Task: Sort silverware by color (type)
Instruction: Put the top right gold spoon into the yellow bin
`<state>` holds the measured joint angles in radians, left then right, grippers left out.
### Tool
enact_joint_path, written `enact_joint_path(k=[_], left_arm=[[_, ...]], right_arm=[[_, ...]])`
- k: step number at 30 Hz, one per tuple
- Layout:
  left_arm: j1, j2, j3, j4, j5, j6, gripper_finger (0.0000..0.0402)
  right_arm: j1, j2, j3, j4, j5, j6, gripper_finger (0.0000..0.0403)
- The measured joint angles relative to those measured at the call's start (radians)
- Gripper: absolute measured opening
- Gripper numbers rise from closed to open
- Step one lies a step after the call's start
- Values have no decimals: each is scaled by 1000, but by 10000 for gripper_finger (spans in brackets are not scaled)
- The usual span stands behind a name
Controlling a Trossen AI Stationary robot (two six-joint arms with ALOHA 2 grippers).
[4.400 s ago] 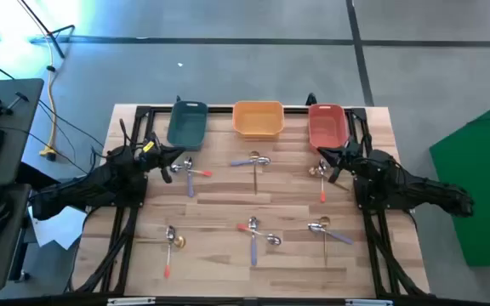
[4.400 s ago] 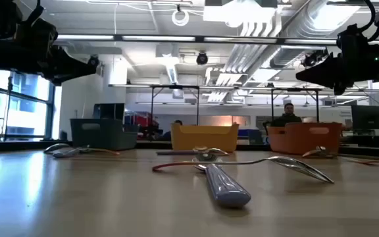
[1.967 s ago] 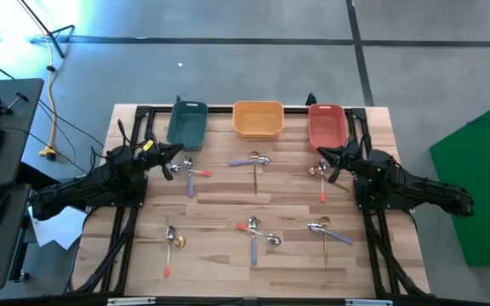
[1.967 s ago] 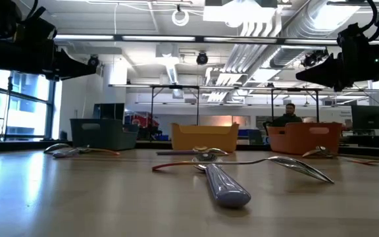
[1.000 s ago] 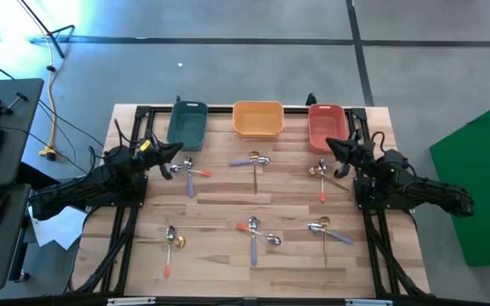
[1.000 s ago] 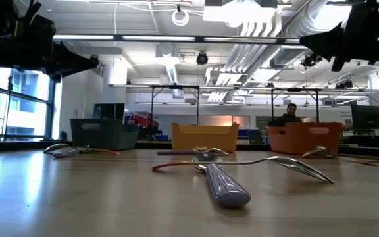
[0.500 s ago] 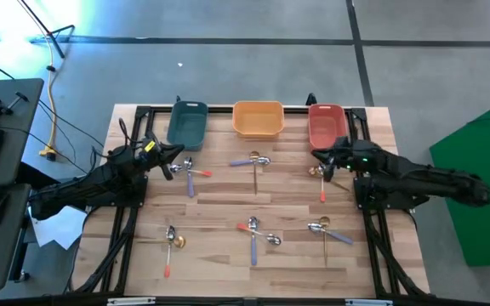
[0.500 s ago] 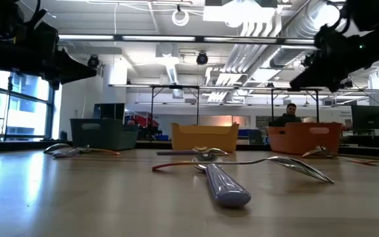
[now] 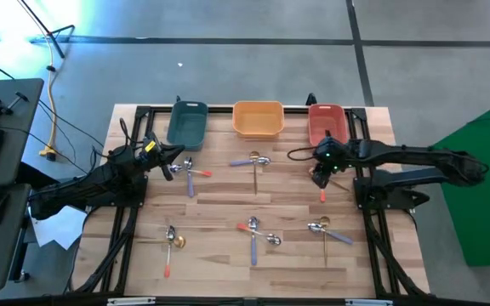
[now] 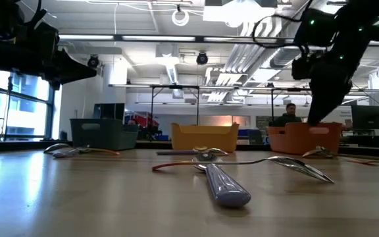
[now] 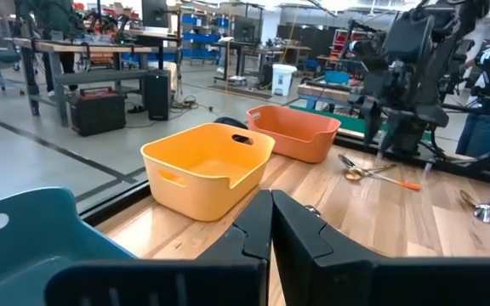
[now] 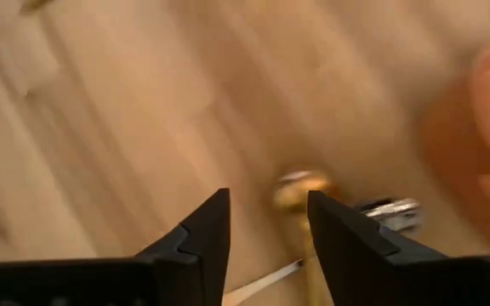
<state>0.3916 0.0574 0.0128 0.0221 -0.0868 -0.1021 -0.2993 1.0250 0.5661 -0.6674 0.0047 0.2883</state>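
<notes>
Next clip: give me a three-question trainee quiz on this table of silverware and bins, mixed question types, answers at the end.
1. True or false: the right gripper hangs open over the cluster of slim utensils in front of the red rectangular plastic bin.
2. Which bin stands in the middle of the row? A teal, B orange, C red.
3. Fill in: the left gripper is ____ and empty.

Key: 1 true. 2 B, the orange rectangular plastic bin. 3 shut.

You have three bins lined up along the table's far edge: a teal bin, an orange bin and a red bin. A person sits behind them.
</notes>
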Motion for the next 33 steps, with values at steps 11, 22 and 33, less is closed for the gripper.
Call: enact_joint_path(k=[11, 22, 33], left_arm=[[0, 0, 0, -2, 8, 6, 0], [-1, 0, 0, -8, 38, -26, 0], [-21, 12, 0, -11, 54, 0, 0]], right_arm=[[-2, 243, 3, -10, 74, -28, 145], [-2, 353, 9, 5, 85, -35, 100], [-2, 355, 133, -101, 86, -27, 12]])
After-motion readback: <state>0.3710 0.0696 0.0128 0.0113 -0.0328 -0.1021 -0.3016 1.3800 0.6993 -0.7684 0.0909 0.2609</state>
